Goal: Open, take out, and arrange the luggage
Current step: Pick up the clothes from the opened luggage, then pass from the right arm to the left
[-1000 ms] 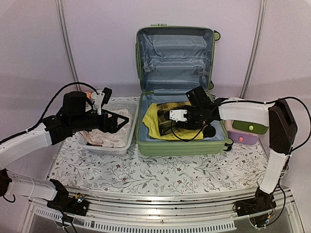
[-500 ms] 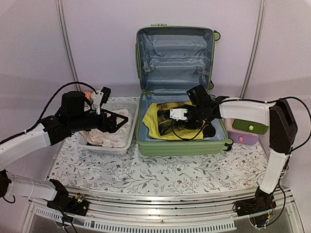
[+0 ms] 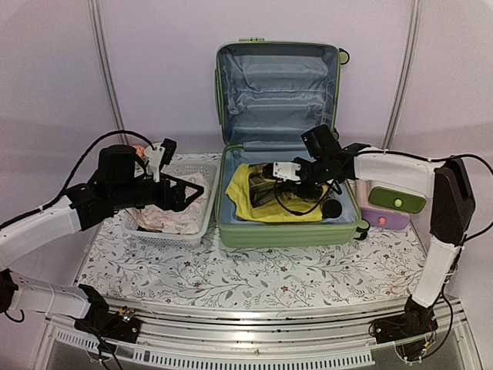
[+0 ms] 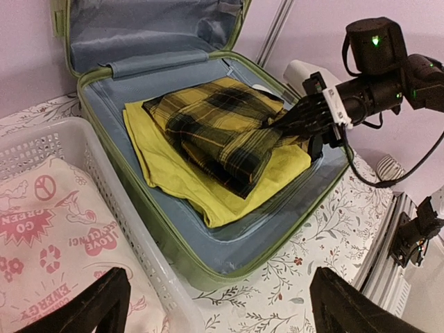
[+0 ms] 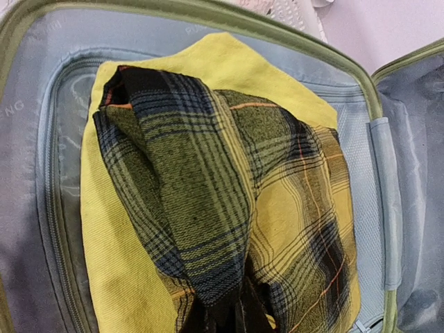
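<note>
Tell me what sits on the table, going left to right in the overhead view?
white basket → green luggage, lid open → small green-and-purple box

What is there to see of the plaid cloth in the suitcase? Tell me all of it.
The plaid cloth looks like woven fabric, checked in yellow, olive and black with thin orange lines. It lies crumpled and loosely folded, not flat, on a plain yellow cloth in the lower half of the open green suitcase. The right gripper is shut on a bunched fold at one edge, so that part stands up in a ridge.
</note>
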`<state>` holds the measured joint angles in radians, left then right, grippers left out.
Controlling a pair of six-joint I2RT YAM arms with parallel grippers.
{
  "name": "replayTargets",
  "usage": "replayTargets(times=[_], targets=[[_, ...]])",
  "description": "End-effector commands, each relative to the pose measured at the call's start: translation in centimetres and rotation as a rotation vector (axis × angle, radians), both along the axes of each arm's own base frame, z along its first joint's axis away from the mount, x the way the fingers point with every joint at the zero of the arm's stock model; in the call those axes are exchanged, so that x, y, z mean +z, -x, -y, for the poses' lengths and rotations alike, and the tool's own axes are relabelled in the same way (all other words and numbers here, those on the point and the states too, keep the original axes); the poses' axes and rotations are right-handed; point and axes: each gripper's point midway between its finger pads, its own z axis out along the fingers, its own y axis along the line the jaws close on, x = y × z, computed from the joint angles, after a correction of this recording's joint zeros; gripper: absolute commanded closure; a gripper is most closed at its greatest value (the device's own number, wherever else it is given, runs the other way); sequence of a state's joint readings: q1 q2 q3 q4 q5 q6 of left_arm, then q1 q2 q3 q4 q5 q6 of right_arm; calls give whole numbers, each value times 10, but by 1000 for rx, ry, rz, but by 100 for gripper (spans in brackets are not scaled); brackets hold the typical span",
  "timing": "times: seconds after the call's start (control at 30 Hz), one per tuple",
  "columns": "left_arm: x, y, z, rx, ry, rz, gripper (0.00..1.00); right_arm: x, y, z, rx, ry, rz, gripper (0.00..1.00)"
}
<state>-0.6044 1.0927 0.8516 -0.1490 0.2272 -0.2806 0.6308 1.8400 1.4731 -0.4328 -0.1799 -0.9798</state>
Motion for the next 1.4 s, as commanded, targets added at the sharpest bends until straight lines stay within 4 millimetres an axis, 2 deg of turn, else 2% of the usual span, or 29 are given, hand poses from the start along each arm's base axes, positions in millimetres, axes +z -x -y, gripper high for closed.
replayTargets(times=[0.0, 0.2, 0.5, 0.6, 0.87, 0.93, 1.13, 1.2, 1.37], targets=[[1, 3, 5, -21, 3, -1, 7, 77, 12, -9, 36, -178, 39, 98], [0, 4, 5, -21, 7, -5, 7, 103, 41, -14, 92, -246, -40, 98], [-1, 7, 8, -36, 31, -25, 7, 99, 87, -29, 148, -219, -104, 98], [-4, 3, 5, 9, 63, -51, 3, 98, 100, -34, 166, -216, -112, 98], [-4, 9, 2, 44, 205, -65, 2, 99, 119, -41, 193, -244, -144, 98], [-6, 11, 9, 26, 249, -116, 2, 102, 124, -43, 205, -252, -145, 98], [-9, 19, 46, 7, 489, -419, 2, 102, 140, -51, 244, -246, -154, 98], [-5, 24, 60, 41, 573, -493, 2, 98, 144, -53, 250, -238, -161, 98], [-10, 29, 82, 169, 695, -701, 2, 84, 150, -54, 250, -201, -174, 97]])
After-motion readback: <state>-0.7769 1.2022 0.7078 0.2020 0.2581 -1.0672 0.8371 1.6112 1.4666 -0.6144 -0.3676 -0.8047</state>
